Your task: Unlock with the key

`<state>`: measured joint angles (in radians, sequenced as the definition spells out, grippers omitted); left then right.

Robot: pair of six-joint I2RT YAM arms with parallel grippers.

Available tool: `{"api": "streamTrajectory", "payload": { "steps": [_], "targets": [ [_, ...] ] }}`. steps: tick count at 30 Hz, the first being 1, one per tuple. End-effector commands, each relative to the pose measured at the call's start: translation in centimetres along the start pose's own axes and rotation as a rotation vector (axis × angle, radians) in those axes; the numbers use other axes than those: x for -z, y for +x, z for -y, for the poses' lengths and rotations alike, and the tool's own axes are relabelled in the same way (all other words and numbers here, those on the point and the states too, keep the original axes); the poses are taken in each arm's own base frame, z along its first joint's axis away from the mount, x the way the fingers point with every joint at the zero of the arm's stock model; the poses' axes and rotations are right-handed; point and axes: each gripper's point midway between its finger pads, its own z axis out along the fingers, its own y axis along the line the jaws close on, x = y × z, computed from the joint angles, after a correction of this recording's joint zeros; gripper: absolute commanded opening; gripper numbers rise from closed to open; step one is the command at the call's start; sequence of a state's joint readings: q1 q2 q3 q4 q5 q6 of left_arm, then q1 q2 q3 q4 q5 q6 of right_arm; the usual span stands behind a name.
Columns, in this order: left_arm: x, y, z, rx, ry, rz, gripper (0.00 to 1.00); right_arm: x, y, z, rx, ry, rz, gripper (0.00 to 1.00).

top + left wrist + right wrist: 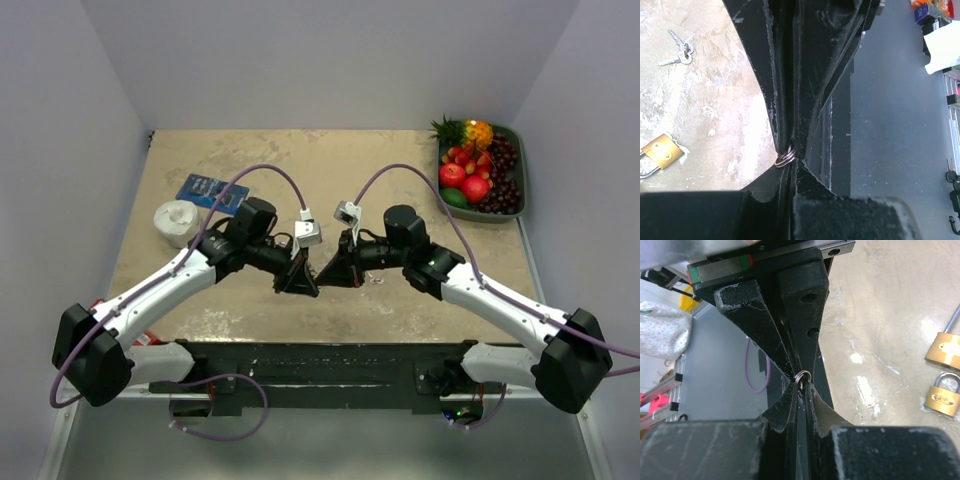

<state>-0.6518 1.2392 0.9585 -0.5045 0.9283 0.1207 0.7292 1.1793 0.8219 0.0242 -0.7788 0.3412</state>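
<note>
Both arms meet over the table [400, 180], mid near edge, tips touching
- left fingers [295, 278]: closed, pinching a small metal ring [785, 159] at the very tip
- right fingers [335, 268]: closed too, clamped on the same ring from the opposite side; in the right wrist view the ring sits right where the two pairs of tips meet
- ring is off the table, held between both; whatever key hangs on it is hidden by the fingers, can't tell
- keys [680, 51]: a loose pair on their own ring, flat on the table, well apart from the fingers
- padlock [944, 350] and second padlock [942, 399]: brass, lying just beside each other on the table near the right fingers, nothing touching them
- far right corner: tray [520, 170] of fruit
- left side: white roll [178, 222], blue packet [210, 193] beyond it toward the far edge
</note>
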Motion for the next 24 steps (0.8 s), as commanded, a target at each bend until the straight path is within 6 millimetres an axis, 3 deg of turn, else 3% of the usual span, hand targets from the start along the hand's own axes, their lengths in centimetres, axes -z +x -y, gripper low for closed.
{"api": "streamTrajectory", "payload": {
  "steps": [1,14,23,24],
  "targets": [
    [0.1,-2.4,2.7,-0.155,0.097,0.081,0.0,-0.6,-0.2,-1.0,-0.006,-0.076,0.016,0.0],
    [0.1,-2.3,4.7,-0.19,0.13,0.088,0.0,-1.2,0.3,-0.4,-0.027,-0.078,0.006,0.0],
    [-0.9,-2.7,2.4,-0.129,0.048,0.088,0.01,-0.8,-0.3,0.5,0.008,0.021,0.043,0.0],
    [-1.0,-2.8,2.2,-0.115,0.043,0.09,0.07,-0.7,-0.4,0.5,0.016,0.027,0.053,0.0]
  ]
}}
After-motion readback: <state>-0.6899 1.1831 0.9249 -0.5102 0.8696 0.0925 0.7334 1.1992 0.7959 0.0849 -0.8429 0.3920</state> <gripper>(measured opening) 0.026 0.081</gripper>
